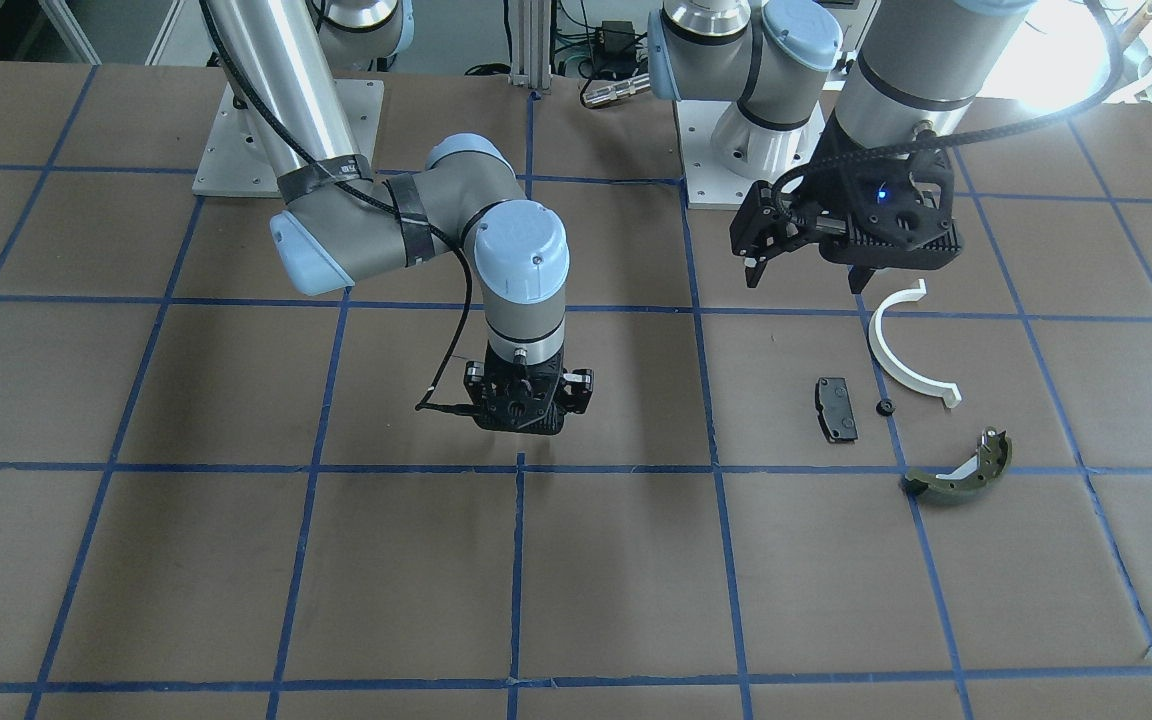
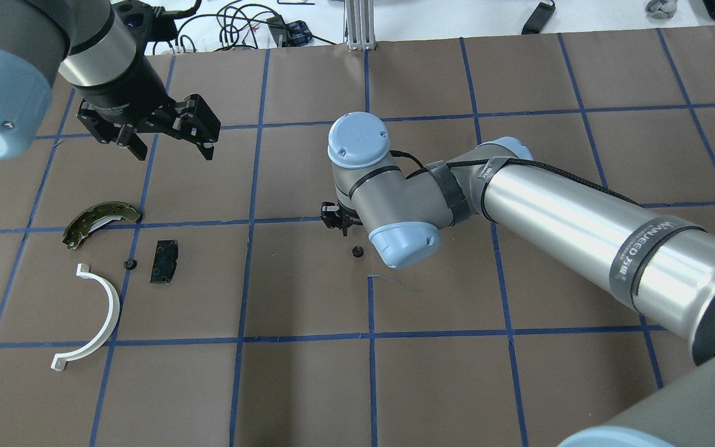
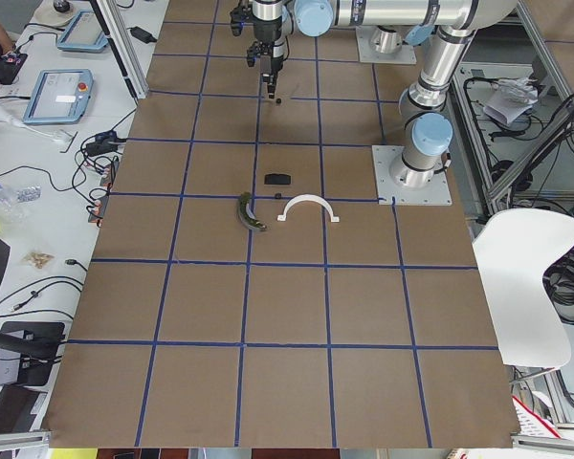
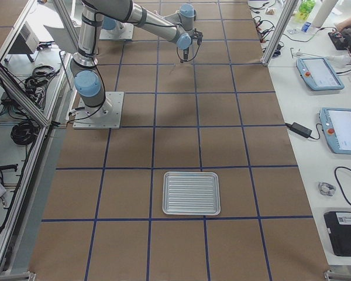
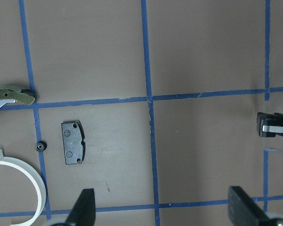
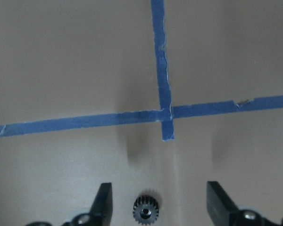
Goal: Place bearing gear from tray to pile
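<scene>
Right gripper (image 6: 159,190): jaws spread wide, pointing straight down, close over the worktop (image 2: 432,372). Bearing gear (image 6: 145,210), small, dark and toothed, lies flat on the brown paper between the two jaws and touches neither. Nothing is pinched. It sits just beside a crossing of the blue tape lines, about mid-worktop. From the frames alone I can't tell a release from a pick-up. Likely reason for the spot is that it's a halfway point both arms can reach, with the goal on the other arm's side. Left gripper (image 2: 172,149): jaws also spread and empty, hanging above the worktop beyond the pile (image 1: 836,408), apparently waiting. The pile is a loose scatter with pieces near each other but apart: white half-ring (image 2: 112,308), black pad (image 2: 164,261), olive-green shoe (image 2: 98,218) with a metal end. A second small gear (image 2: 129,264) lies between pad and half-ring. The gear under the right jaws is well apart from this group, so I judge the transfer unfinished. Tray (image 4: 192,193): ribbed metal, lying far down the worktop on the right arm's side, well away from both arms. Nothing shows in it at this view's size.
</scene>
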